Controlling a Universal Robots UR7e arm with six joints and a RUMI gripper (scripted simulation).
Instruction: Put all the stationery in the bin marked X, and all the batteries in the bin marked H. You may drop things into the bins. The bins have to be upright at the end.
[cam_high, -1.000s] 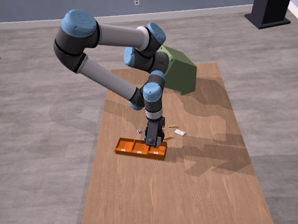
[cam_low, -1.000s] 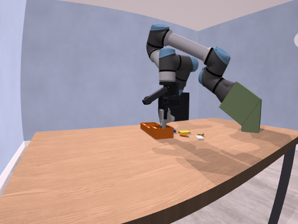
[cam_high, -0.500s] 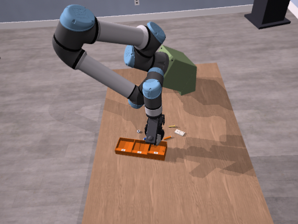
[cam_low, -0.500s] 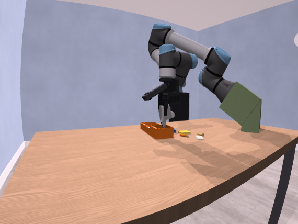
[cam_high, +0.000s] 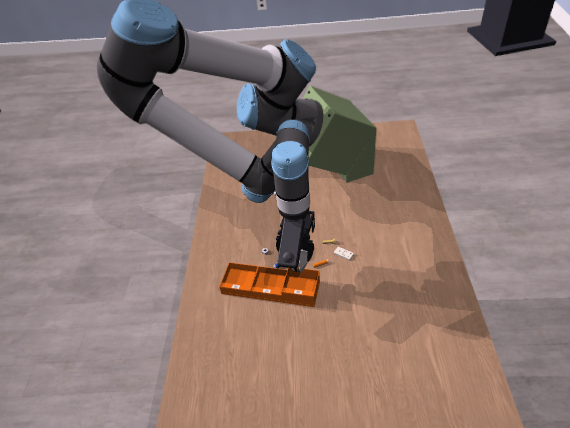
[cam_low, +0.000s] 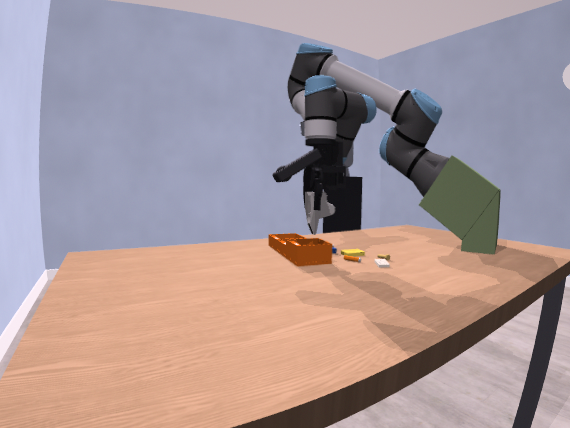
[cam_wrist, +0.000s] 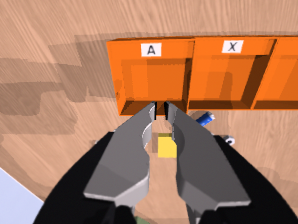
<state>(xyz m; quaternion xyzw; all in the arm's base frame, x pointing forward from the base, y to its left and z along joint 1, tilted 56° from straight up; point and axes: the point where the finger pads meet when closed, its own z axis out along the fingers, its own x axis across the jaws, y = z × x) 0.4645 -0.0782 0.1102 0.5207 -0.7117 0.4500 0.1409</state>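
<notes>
Tbl (cam_high: 350, 360) (cam_low: 200, 320) (cam_wrist: 30, 25) wood-look, matt; bins (cam_high: 267, 296) (cam_low: 314, 254) (cam_wrist: 172, 46) smooth (plastic, prob.).

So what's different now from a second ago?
The gripper has risen from low over the bins. It is shut now, with nothing visible between its fingers; I can't tell whether it let anything go. The bins, the orange piece and the white tile look unmoved.
</notes>
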